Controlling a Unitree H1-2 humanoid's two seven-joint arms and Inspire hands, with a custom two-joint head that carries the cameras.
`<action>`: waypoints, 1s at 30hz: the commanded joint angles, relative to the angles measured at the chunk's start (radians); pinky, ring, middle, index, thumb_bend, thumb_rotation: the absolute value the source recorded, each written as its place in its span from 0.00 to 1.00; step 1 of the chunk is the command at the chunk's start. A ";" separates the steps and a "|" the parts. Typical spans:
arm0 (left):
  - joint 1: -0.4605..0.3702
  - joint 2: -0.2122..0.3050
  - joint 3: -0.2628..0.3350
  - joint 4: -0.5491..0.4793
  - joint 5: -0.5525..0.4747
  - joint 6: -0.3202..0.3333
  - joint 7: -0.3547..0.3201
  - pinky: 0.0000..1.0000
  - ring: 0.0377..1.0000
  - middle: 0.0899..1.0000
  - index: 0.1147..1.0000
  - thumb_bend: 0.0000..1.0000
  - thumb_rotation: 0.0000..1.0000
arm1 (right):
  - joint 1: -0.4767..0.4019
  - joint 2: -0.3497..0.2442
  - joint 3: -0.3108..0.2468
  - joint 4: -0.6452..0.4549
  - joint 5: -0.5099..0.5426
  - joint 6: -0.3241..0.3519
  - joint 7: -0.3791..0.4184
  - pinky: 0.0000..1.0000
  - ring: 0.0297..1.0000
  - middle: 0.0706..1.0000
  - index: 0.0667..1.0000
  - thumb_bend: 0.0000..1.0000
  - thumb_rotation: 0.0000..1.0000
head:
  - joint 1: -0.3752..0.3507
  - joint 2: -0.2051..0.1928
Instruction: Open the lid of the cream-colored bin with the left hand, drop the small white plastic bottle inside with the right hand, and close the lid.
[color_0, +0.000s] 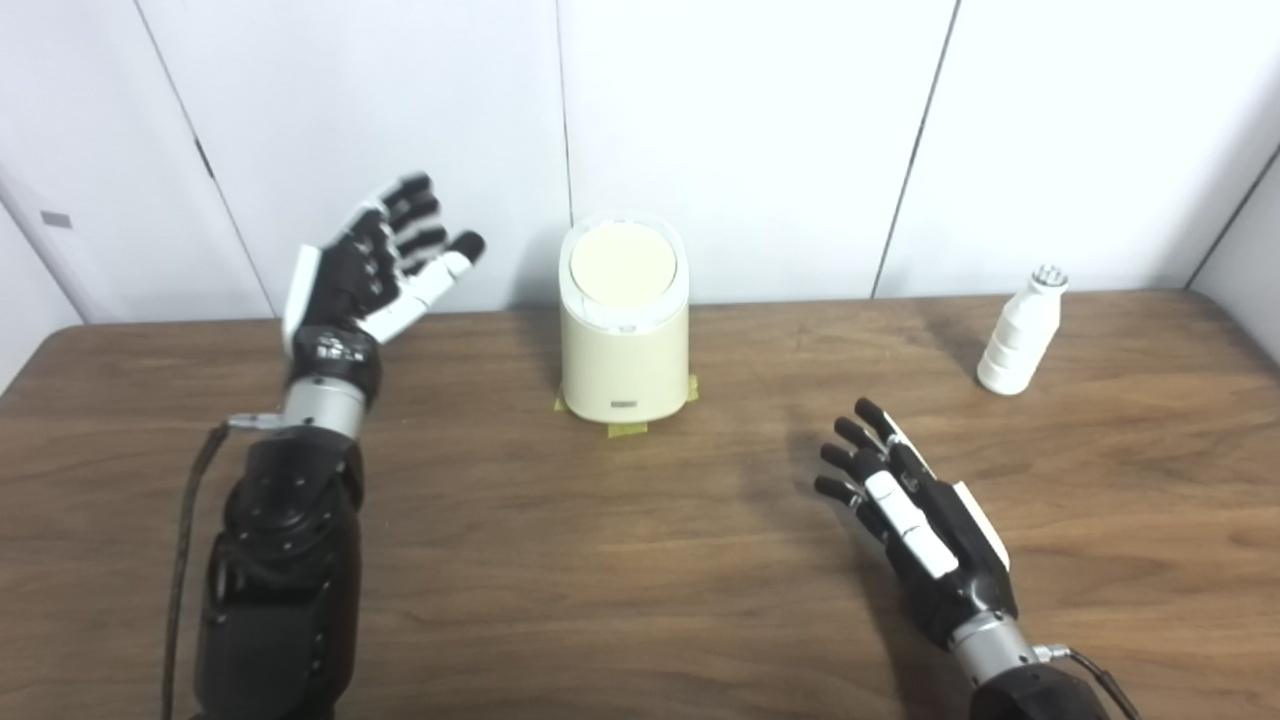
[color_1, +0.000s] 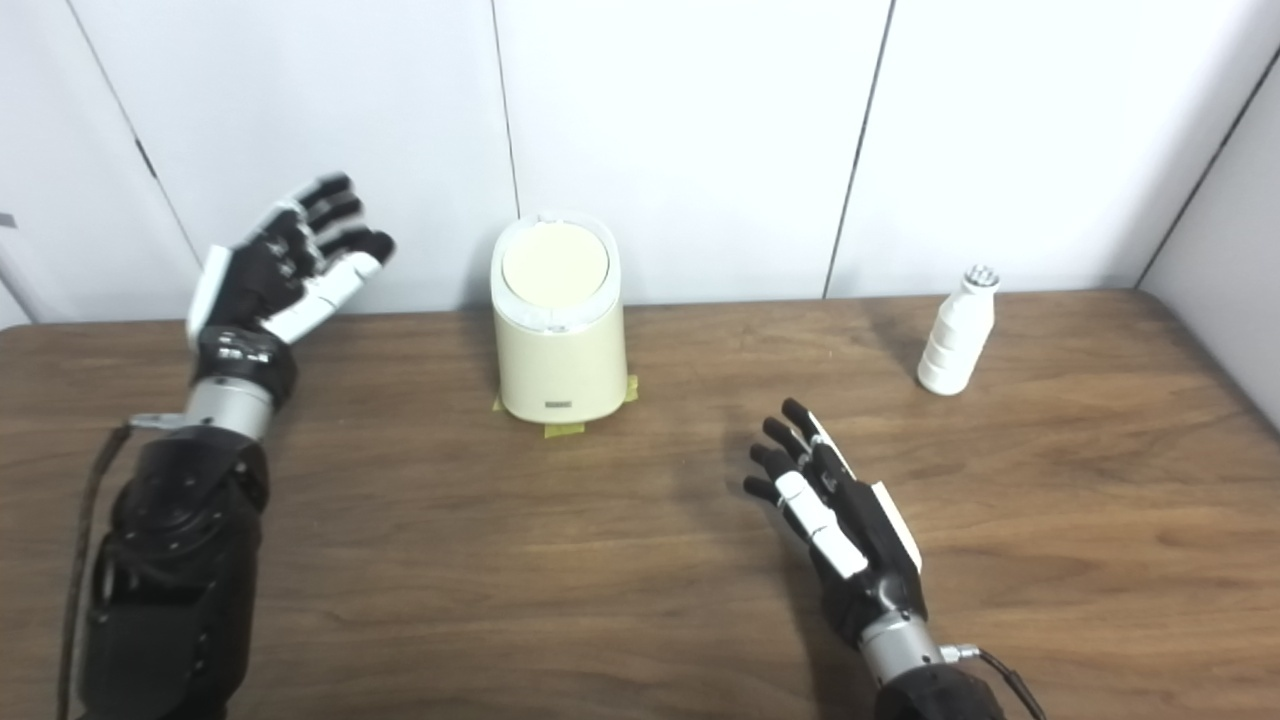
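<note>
You have a wide brown wooden table (color_0: 640, 560) in front of you, running back to a white panelled wall (color_0: 750, 130). Your left arm (color_0: 280, 560) comes in from the bottom left corner, black and bulky, with a dark cable along its outer side, and it lifts the left hand (color_0: 370, 270) well above the table, left of the bin and clear of it; the fingers (color_0: 415, 215) are spread and released, gripping nothing, with the thumb reaching toward the bin. Your right hand (color_1: 835, 520) sits low over the table near the front right, palm turned toward the left, its fingers (color_1: 790, 440) loose and apart, also holding nothing. The cream-colored bin (color_0: 625, 345) stands upright near the back edge of the table at the centre, between your two hands, and its round lid (color_0: 622, 263) lies shut on top. Bits of yellowish tape (color_0: 627, 430) show on the table at the foot of the bin. The small white plastic bottle (color_1: 958, 335) stands upright at the back right of the table, well apart from the bin and well beyond your right hand, with nothing touching it.
</note>
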 joint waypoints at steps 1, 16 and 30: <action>-0.100 0.019 -0.025 0.022 0.051 -0.019 0.004 0.73 0.81 0.81 0.84 0.89 0.33 | -0.026 -0.001 -0.005 -0.016 0.013 -0.032 0.008 0.79 0.87 0.92 0.95 0.54 0.55 | 0.003 -0.001; -0.317 0.058 -0.178 0.369 0.245 -0.111 -0.013 0.66 0.80 0.86 0.87 0.92 0.22 | -0.037 -0.003 0.010 0.007 -0.055 -0.062 -0.001 0.73 0.85 0.90 0.92 0.60 0.43 | 0.008 -0.014; -0.450 0.041 -0.284 0.523 0.376 -0.066 -0.042 0.64 0.78 0.86 0.88 0.96 0.14 | -0.041 -0.001 0.013 0.017 -0.063 -0.083 0.014 0.72 0.86 0.91 0.90 0.67 0.27 | 0.001 -0.016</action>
